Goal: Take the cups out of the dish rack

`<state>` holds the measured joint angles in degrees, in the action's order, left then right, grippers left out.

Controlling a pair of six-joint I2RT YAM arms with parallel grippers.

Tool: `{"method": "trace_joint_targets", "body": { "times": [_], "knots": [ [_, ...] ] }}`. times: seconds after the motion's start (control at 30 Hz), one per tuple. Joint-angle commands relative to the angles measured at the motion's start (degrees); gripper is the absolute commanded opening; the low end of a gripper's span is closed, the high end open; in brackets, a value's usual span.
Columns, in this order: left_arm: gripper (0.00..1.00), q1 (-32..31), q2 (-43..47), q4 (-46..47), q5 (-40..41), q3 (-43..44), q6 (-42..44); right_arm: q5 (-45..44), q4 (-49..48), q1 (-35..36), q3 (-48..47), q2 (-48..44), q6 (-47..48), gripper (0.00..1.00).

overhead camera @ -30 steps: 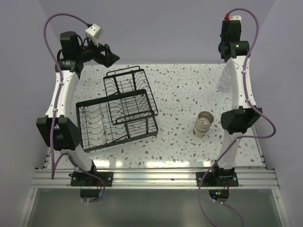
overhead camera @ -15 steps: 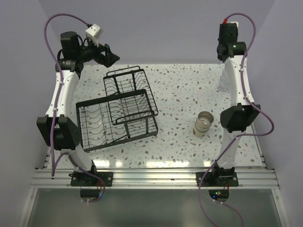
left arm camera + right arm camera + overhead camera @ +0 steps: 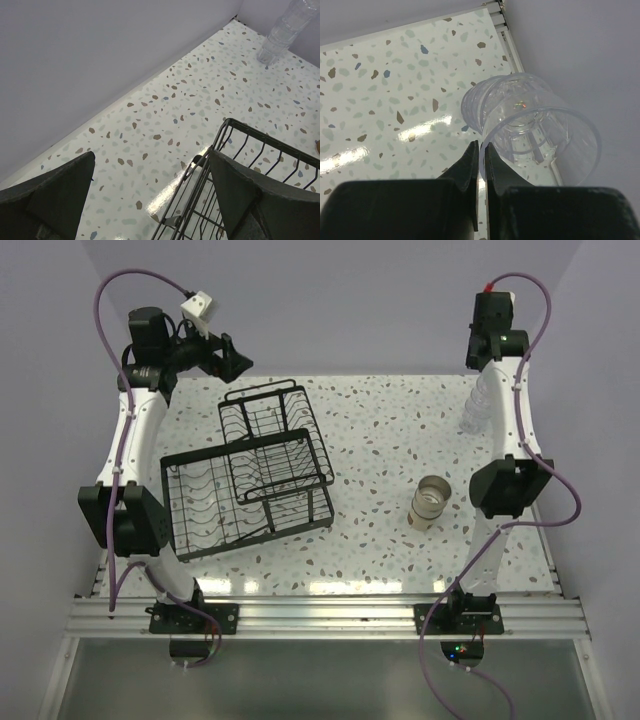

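Observation:
The black wire dish rack (image 3: 250,480) stands at the left middle of the table, and no cup shows in it. A tan cup (image 3: 430,502) stands upright on the table at the right. A stack of clear cups (image 3: 475,405) stands at the far right edge. My right gripper (image 3: 481,147) is shut on the rim of the top clear cup (image 3: 540,135), right over the stack (image 3: 482,102). My left gripper (image 3: 150,165) is open and empty, high above the rack's far left corner (image 3: 235,165).
The purple back wall and the right wall stand close to the clear cup stack, which also shows in the left wrist view (image 3: 282,30). The table's right rail (image 3: 507,30) runs beside the stack. The speckled table (image 3: 390,430) lies between the rack and the cups.
My right wrist has shifted a little down over the clear cup stack. The left arm, the rack and the tan cup have not moved.

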<state>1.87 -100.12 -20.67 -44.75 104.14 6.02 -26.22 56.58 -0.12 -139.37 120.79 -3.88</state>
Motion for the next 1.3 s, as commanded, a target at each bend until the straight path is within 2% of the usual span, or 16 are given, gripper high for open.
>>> {"method": "trace_joint_targets", "body": {
  "times": [0.0, 0.23, 0.5, 1.03, 1.27],
  "knots": [
    [1.00, 0.0, -0.3, 1.6, -0.4, 1.0, -0.7, 1.9, -0.5, -1.5, -1.7, 1.2, -0.8, 0.00],
    [1.00, 0.0, -0.4, 1.8, -0.2, 1.0, -0.7, 6.0, -0.8, -2.6, -1.7, 1.6, -3.4, 0.00],
    [1.00, -0.1, -0.6, 1.9, -0.3, 1.1, -0.7, 9.7, 0.6, -3.8, -5.5, 2.0, -11.0, 0.00],
    [1.00, -0.6, -1.1, 2.0, -0.7, 1.3, -0.7, 7.1, 9.3, -4.1, -9.9, 3.9, -12.6, 0.00],
    [1.00, -0.9, -0.7, 2.0, -0.8, 0.8, -0.8, 10.0, 6.8, -5.2, -8.2, 4.6, -12.6, 0.00]
  ]
}}
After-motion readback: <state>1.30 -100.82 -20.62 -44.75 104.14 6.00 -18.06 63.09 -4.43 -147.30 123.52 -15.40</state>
